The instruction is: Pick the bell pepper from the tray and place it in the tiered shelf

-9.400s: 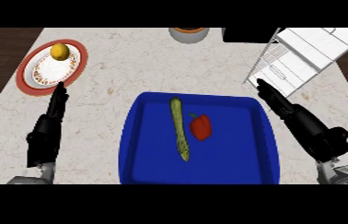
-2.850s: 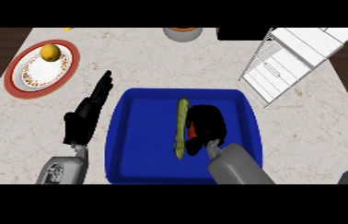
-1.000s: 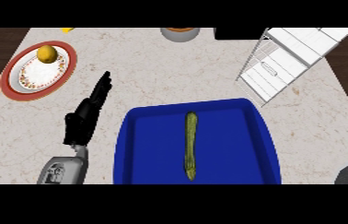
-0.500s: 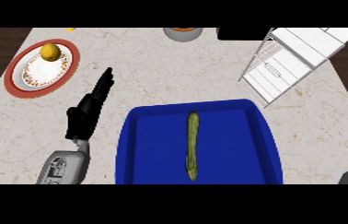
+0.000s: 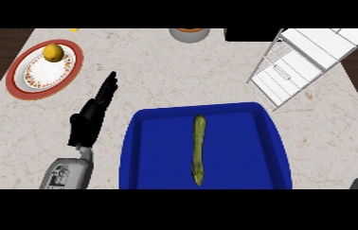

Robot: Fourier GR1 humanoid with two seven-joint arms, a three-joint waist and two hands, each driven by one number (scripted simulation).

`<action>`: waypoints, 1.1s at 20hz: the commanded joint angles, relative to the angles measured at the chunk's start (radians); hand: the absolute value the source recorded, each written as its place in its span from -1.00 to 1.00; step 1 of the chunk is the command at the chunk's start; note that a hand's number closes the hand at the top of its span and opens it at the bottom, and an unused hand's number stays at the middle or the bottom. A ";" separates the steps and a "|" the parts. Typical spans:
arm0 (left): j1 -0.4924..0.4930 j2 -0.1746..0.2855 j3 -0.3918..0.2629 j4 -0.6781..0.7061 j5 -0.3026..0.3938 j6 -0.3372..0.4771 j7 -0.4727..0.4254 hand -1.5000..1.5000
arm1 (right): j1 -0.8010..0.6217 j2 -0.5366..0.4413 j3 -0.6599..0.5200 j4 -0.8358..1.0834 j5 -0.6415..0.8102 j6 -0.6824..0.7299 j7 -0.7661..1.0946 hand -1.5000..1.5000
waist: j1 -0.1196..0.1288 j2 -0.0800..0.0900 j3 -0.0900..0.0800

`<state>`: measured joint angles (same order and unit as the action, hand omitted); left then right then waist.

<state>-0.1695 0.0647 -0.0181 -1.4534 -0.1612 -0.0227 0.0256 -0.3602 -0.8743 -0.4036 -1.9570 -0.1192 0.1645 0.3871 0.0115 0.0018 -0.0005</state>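
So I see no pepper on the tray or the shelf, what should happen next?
Probably the right hand, out of view, should come up toward the tiered shelf. The tray holds only a long green vegetable, and the left hand rests open, empty.

The left hand (image 5: 88, 124) rests open, fingers (image 5: 106, 89) straight, pointing forward.

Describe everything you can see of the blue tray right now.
The blue tray is a deep-blue rectangle with rounded corners and a raised rim, smooth like plastic. It lies flat on the pale counter at lower centre, and its near edge is cut off by the view. Inside lies only a long green vegetable, lengthwise near the middle; no bell pepper shows. The left hand, open, is beside its left rim, apart from it.
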 commanded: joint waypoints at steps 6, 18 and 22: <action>-0.043 -0.006 0.003 -0.015 -0.001 0.001 0.060 0.00 | -0.155 0.003 0.107 0.187 0.202 -0.035 -0.145 1.00 | -0.003 0.000 0.000; -0.007 0.007 0.005 0.000 0.000 -0.020 -0.006 0.00 | -0.380 0.207 0.302 0.567 0.490 -0.254 -0.423 1.00 | 0.010 0.002 0.000; -0.011 -0.019 -0.005 0.014 -0.016 0.010 -0.016 0.00 | -0.344 0.317 0.201 0.559 0.308 -0.253 -0.404 1.00 | 0.006 0.001 0.002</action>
<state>-0.1807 0.0561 -0.0188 -1.4255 -0.1713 -0.0270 0.0009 -0.7036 -0.6669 -0.1521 -1.4404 0.3091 -0.0657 0.0075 0.0148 0.0031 0.0000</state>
